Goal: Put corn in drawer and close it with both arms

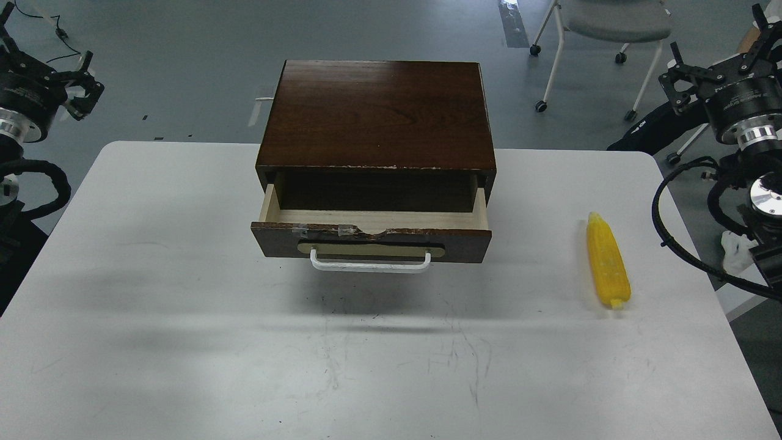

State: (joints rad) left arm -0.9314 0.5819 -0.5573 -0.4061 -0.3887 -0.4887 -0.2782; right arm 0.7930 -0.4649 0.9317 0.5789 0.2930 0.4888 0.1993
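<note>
Grey floor and a chair lie beyond my white surface (153, 275). Near its right edge lies the corn (608, 263) — light, stiff, ribbed plastic, best pinched mid-cob. Centre-back, the drawer (372, 235) stands open. Both jaws hang empty — left gripper (82, 91) and right gripper (687, 76), openings I cannot tell.

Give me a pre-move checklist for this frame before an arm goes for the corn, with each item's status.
1. Drawer pulled out enough to take something: ok, its pale wood inside shows.
2. Drawer interior free of other things: cannot tell, only a strip of the floor shows.
3. Corn reachable and uncovered: ok, it lies alone on the table, right of the cabinet, apart from it.
4. Right gripper holding nothing: ok, it is raised off the table's right edge, fingers spread.
5. Left gripper clear of the drawer: ok, it is far off at the left edge.
6. Handle unobstructed for closing: ok.
</note>
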